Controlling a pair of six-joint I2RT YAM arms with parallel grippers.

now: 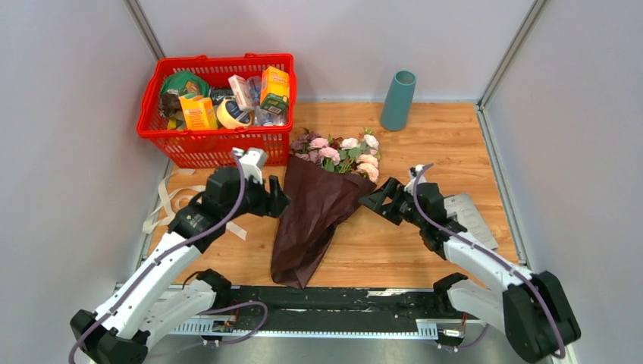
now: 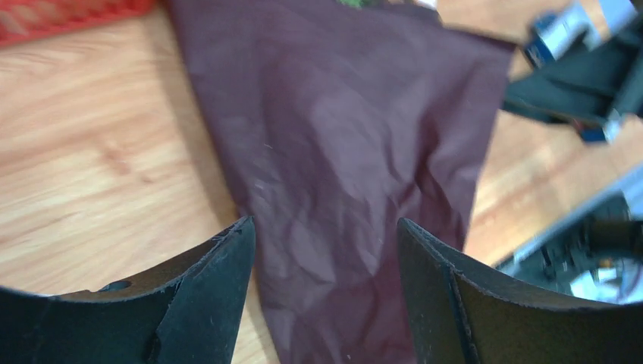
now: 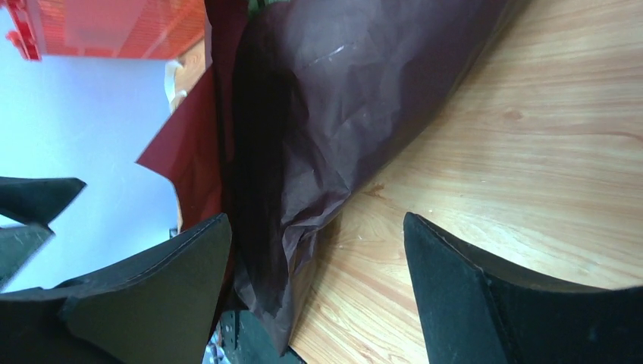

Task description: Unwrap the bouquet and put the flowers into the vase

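The bouquet lies across the middle of the wooden table, its dark burgundy paper (image 1: 311, 220) tapering toward the near edge. The pink, cream and mauve flowers (image 1: 343, 154) stick out at its far end. My left gripper (image 1: 277, 202) stands open at the paper's left edge; in the left wrist view the crinkled paper (image 2: 341, 144) fills the space beyond the open left gripper (image 2: 326, 224). My right gripper (image 1: 372, 202) is open at the paper's right edge, and in its wrist view the right gripper (image 3: 317, 216) has a fold of paper (image 3: 303, 152) next to one finger. The teal vase (image 1: 398, 100) stands upright at the back right.
A red basket (image 1: 155, 129) full of packets stands at the back left, close to the flower heads. A loose cream ribbon (image 1: 168, 199) lies on the table by my left arm. A grey ridged plate (image 1: 472, 216) lies under my right arm. Walls close in on three sides.
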